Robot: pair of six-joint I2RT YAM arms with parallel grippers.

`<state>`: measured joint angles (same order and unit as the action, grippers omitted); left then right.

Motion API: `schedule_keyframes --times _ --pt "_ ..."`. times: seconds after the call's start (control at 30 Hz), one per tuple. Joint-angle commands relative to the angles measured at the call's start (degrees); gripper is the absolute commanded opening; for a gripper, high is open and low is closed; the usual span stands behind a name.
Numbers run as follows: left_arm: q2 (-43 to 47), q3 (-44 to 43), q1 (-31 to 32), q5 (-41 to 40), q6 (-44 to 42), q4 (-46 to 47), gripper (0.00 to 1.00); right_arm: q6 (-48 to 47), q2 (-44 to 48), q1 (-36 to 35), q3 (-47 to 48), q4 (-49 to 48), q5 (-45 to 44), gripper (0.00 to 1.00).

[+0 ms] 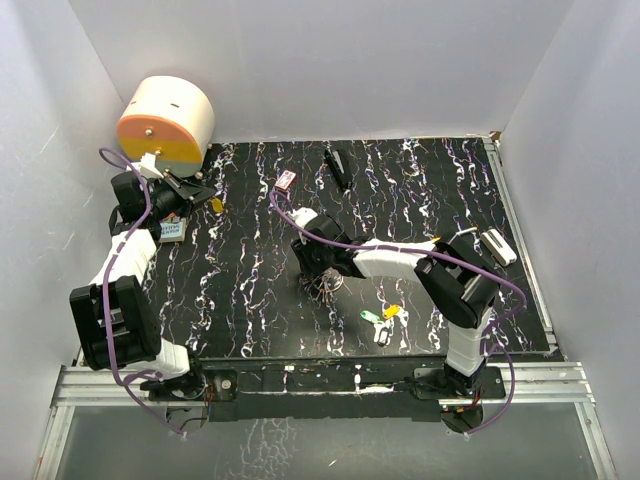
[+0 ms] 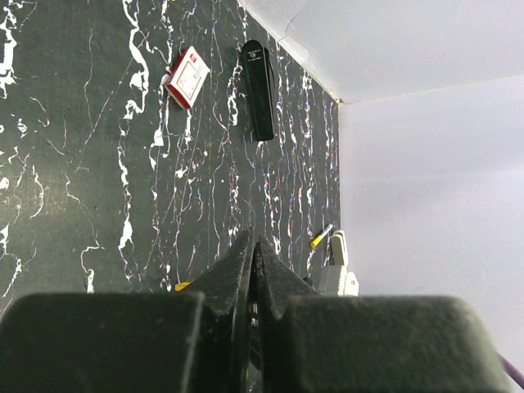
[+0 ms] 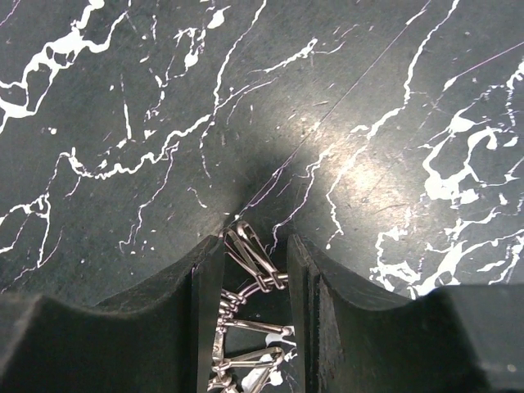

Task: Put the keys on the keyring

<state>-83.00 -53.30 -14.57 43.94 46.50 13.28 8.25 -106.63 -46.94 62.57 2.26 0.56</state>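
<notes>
Enclosure: white walls (image 1: 350, 60) close in the far, left and right sides of a black, white-veined table (image 1: 250, 300); a metal rail (image 1: 320, 385) runs along its near edge.
Drum: a cream-and-orange cylinder (image 1: 167, 120) fills the far left corner.
Left arm: folded at the left edge, with the left gripper (image 2: 252, 242) pressed closed on nothing, just in front of the drum.
Right arm: it reaches from the near right corner to mid-table, where the right gripper (image 3: 256, 239) is part open around the keyring's wires, not yet closed on them.
Open room: bare mat lies left of the keyring and across the far right.
Far strip: a black stick (image 1: 337, 168) and a red-and-white box (image 1: 286, 180) lie apart near the back wall.
Keys: the green key (image 1: 371, 318), yellow-orange key (image 1: 391, 311) and white key (image 1: 383, 336) cluster near the near edge, under the right forearm, apart from the keyring.
</notes>
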Motion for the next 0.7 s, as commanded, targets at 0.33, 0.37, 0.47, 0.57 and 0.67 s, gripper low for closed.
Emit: schedule_keyframes --times 0.33,0.37,0.47,0.57,0.67 --pt "3.12 0.25 -0.52 0.66 0.17 0.95 0.00 1.44 -1.84 -0.12 6.61 -2.66 -4.09 0.40" --pt "3.07 0.24 -0.47 0.62 0.17 1.03 0.00 1.41 -2.02 -0.17 6.75 -2.48 -3.94 0.40" --pt "3.02 0.16 -0.46 0.62 0.26 1.20 0.00 1.42 -2.39 -0.16 6.57 -2.02 -3.36 0.40" --pt "2.93 0.28 -0.46 0.62 0.26 1.14 0.00 1.46 -2.44 -0.17 5.32 -2.00 -3.34 0.40" --pt "2.93 0.43 -0.46 0.56 0.25 1.22 0.00 1.49 -2.31 -0.17 4.16 -2.00 -3.53 0.40"
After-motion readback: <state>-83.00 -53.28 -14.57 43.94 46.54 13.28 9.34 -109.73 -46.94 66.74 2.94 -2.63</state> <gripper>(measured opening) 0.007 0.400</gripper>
